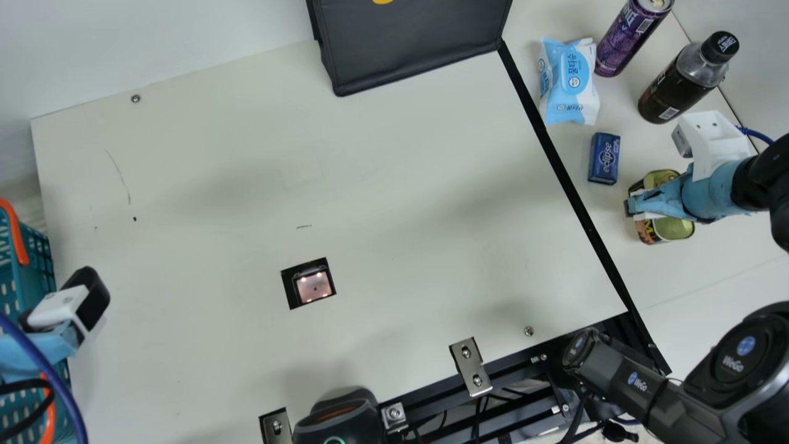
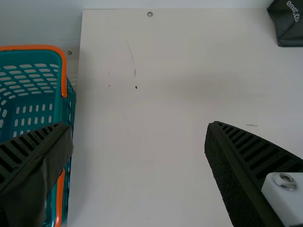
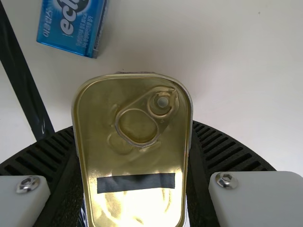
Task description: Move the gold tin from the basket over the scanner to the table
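The gold tin is at the right side, past the black strip, with my right gripper across its middle. From the right wrist, the tin's gold lid with its pull ring lies between the two fingers of my right gripper, which press on both sides. My left gripper is by the basket at the far left. In the left wrist view, my left gripper is open, fingers wide apart and nothing between them, one over the teal basket's edge. The scanner window is set in the table.
Near the tin are a blue eclipse box, a wipes pack, a purple can and a dark bottle. A black bag stands at the back, a black device at the front edge.
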Robot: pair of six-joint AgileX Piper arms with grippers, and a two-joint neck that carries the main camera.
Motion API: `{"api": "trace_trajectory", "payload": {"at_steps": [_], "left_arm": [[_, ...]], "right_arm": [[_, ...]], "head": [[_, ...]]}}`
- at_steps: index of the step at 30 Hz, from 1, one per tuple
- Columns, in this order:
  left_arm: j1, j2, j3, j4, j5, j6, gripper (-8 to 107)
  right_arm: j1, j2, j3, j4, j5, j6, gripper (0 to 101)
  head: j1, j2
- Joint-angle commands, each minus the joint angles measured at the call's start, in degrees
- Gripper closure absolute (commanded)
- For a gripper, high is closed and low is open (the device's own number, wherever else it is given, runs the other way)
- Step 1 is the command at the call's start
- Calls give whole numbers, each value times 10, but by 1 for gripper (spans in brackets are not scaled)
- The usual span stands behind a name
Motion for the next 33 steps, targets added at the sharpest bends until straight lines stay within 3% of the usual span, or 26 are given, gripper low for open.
{"api": "trace_trajectory", "payload": {"at_steps": [1, 4, 17, 31, 33], "left_arm": [[0, 0, 0, 0, 0, 0, 9], [0, 0, 0, 0, 0, 0, 9], [0, 0, 0, 0, 0, 0, 9], [0, 0, 0, 0, 0, 0, 9], [0, 0, 0, 0, 0, 0, 9]], "right_arm": [[-1, 2, 7, 1, -13, -1, 101], [-2, 7, 16, 2, -29, 0, 100], [-3, 17, 37, -3, -69, 14, 56], [14, 8, 28, -4, -72, 40, 9], [23, 1, 21, -10, -69, 49, 6]], "head": [[-17, -1], [-17, -1], [-17, -1], [-17, -1], [-17, -1]]}}
